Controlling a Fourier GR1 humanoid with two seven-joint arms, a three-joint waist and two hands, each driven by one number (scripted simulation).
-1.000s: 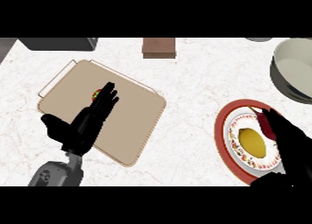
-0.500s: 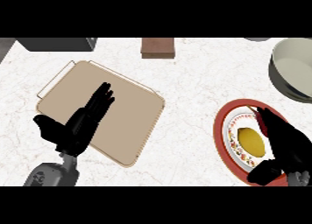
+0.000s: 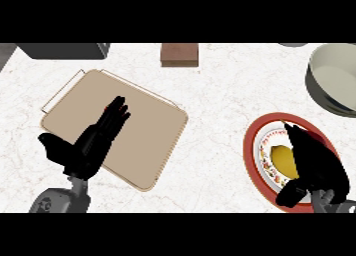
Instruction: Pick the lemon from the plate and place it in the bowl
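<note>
Lemon [image 3: 283, 159] lies on the red-rimmed plate [image 3: 252, 150] at near right of the white marbled surface [image 3: 210, 90]. Its left part shows yellow; its right side is covered by the right robot hand [image 3: 317, 162].

Right robot hand: over the plate, fingers stretched out long toward the far side, lying along the lemon's right flank. Thumb sits near the plate's near edge. Fingers straight, not curled round the fruit; whether they touch it cannot be told.

Left robot hand [image 3: 89, 145]: at near left, open and relaxed, fingers straight and pointing far-right, above the tan cutting board [image 3: 151, 135]. Holds nothing.

Bowl [image 3: 343, 80]: far right, partly cut off by the view's right edge, pale inside with a grey outer wall. It stands well apart from the plate, on the far side of it. Bare surface lies between plate and bowl.

Other things: a brown block [image 3: 179, 54] at the far edge, near the middle; a dark grey box [image 3: 66, 50] at far left. Cutting board is tilted, with a second pale edge showing along its far-left side.
</note>
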